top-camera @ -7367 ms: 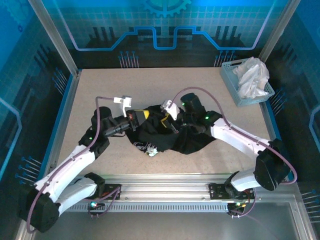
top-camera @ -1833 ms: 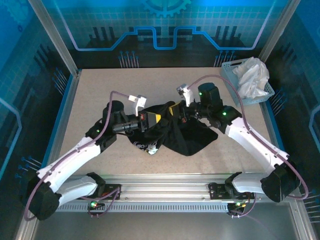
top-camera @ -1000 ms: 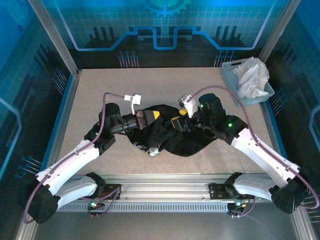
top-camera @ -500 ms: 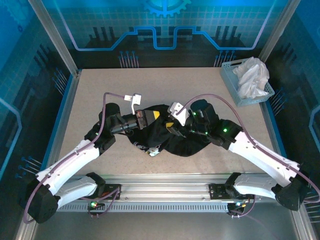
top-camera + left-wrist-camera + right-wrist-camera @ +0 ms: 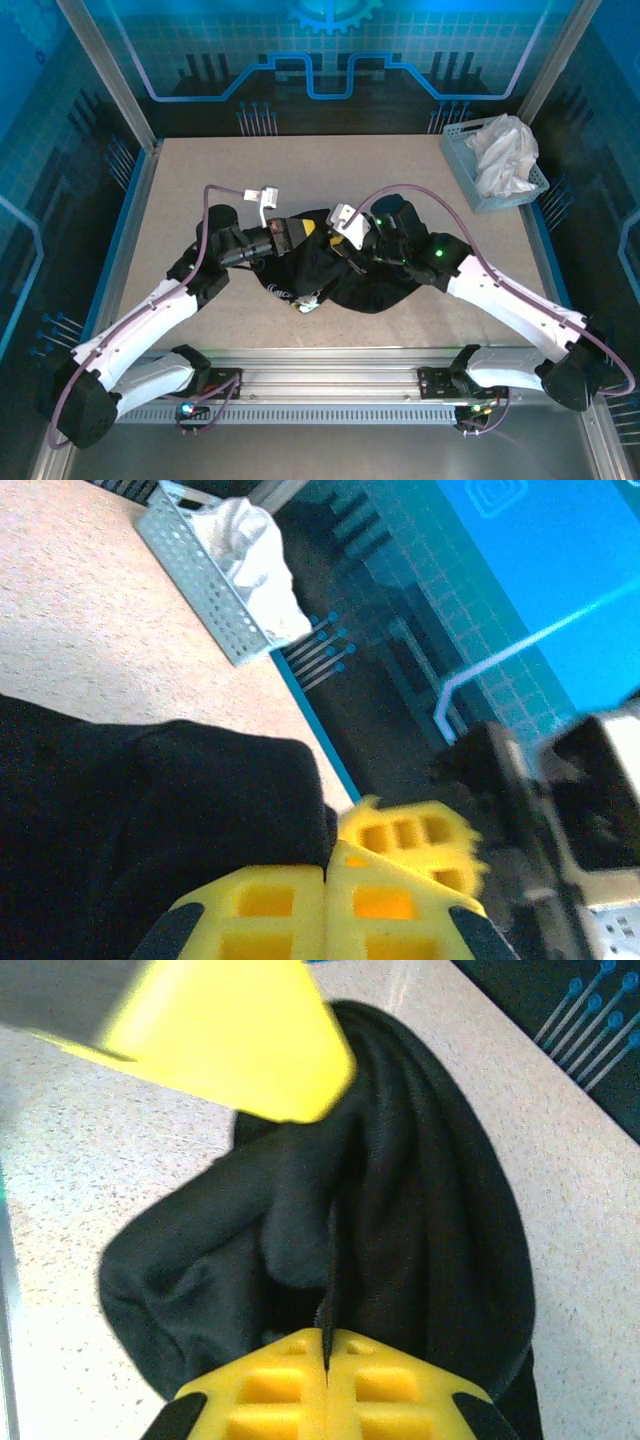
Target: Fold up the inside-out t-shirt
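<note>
top view: a large black cotton t-shirt point(image 5: 345, 278), soft and crumpled into a rounded bundle, is held up by both claws over the middle of the speckled beige tabletop point(image 5: 250, 170), between the two white arms. a small white print point(image 5: 300, 297) shows at its near left edge; we cannot read it. at the far right corner stands a pale perforated plastic basket point(image 5: 462, 160) holding a bunched white cloth point(image 5: 500, 150).

left claw point(image 5: 308, 229): its ribbed yellow pads are pressed together on a bulge of the shirt's far edge. at the left wrist the claw point(image 5: 326, 858) shows no gap, and black fabric point(image 5: 150, 820) swells out directly over the seam.

right claw point(image 5: 348, 250): closed on the shirt just beside the left one. at the right wrist the claw point(image 5: 326, 1352) pinches a dark fold of the cloth point(image 5: 420, 1200) that runs into the line where the pads meet.

change: a second ago the right claw stood half open and further right; it has since swung in toward the left claw and shut. the left claw has hardly shifted.

limits: sleeves, collar and neck label are lost in the folds. the blurred yellow shape at the top of the right wrist view and the one at centre right of the left wrist view are cropped; we take each for the other claw's finger.
</note>
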Controlling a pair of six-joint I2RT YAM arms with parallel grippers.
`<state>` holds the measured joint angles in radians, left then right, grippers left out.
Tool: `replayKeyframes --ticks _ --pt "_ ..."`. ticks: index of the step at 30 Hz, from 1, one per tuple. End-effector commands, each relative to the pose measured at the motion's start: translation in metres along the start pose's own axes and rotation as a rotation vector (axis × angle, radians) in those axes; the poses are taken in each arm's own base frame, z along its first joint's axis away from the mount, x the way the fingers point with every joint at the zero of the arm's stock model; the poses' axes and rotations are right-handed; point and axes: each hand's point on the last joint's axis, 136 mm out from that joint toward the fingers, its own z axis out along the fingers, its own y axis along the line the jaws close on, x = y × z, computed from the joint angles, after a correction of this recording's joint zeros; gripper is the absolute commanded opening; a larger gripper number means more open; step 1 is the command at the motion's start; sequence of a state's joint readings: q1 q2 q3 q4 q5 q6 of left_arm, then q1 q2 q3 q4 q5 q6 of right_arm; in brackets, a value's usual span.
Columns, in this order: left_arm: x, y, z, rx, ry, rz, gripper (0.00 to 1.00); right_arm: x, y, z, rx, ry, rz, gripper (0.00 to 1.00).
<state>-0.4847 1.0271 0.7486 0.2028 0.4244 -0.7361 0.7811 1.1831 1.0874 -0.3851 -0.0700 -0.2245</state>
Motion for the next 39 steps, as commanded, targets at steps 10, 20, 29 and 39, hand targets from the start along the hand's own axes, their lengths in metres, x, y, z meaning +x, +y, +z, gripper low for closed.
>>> replayKeyframes --ticks 10,20,29,39 --pt "-0.011 0.047 -0.015 -0.170 -0.060 -0.040 0.00 -0.055 0.004 -0.047 -0.307 -0.286 0.240 0.00" --pt "0.001 0.073 -0.021 -0.312 -0.017 0.045 0.09 -0.064 -0.013 -0.041 -0.366 -0.311 0.370 0.00" --pt "0.012 0.042 -0.023 -0.369 -0.023 0.323 0.46 -0.062 -0.021 -0.020 -0.368 -0.269 0.458 0.00" --pt "0.024 0.023 0.008 -0.311 0.036 0.397 0.46 -0.063 -0.020 -0.014 -0.397 -0.255 0.480 0.00"
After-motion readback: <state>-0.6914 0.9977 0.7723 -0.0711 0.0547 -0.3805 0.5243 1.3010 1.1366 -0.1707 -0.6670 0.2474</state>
